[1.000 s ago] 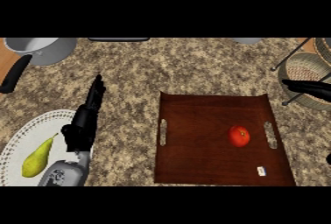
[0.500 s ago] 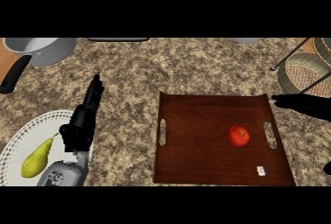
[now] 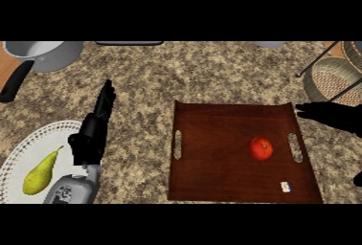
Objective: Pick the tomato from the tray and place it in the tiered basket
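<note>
A red tomato (image 3: 261,148) sits on the wooden tray (image 3: 212,177), toward its right handle. The right robot hand (image 3: 332,116), fingers apparently relaxed and holding nothing, hovers at the tomato's two o'clock, nearer than the open left robot hand (image 3: 96,129). The tiered basket (image 3: 332,76) is farther along, also toward two o'clock.

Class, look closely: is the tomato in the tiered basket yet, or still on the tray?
Still on the tray. The tomato lies beside its right handle slot, untouched; the tiered basket stands apart.
</note>
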Controlling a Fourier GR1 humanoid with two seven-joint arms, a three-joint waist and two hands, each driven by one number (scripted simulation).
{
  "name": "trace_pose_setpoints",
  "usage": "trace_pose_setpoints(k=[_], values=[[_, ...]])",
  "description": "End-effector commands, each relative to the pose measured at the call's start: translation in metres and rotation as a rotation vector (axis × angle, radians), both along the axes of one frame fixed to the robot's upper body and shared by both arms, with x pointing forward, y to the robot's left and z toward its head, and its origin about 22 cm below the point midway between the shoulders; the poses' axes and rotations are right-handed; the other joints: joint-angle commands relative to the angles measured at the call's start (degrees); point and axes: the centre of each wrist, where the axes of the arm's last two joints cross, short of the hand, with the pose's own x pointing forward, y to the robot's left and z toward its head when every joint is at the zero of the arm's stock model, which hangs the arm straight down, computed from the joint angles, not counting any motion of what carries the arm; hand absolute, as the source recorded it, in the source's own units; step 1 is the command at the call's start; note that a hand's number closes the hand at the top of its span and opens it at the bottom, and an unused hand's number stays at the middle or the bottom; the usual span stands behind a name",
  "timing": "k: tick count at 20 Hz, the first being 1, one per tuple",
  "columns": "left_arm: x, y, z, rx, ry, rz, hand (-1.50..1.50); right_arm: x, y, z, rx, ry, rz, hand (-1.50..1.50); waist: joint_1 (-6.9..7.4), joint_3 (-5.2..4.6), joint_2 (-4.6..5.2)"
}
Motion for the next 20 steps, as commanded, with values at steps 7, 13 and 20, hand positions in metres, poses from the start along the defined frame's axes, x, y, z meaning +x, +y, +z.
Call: trace_pose_setpoints(k=[7,13,20], values=[[0.006,0.006,-0.002,-0.001,-0.009,0.025,0.00,0.002,0.006,-0.018,-0.022,-0.065,0.179,-1.50,-0.21,-0.01,0.02],[-0.006,0.006,-0.013,0.005,0.004,-0.009,0.00,0.022,0.012,-0.048,-0.033,-0.103,0.096,-1.50,0.10,-0.02,0.02],[-0.006,0.005,0.007,0.007,-0.003,-0.006,0.00,0.027,-0.003,-0.067,-0.048,-0.068,0.046,-1.50,0.12,0.00,-0.01]])
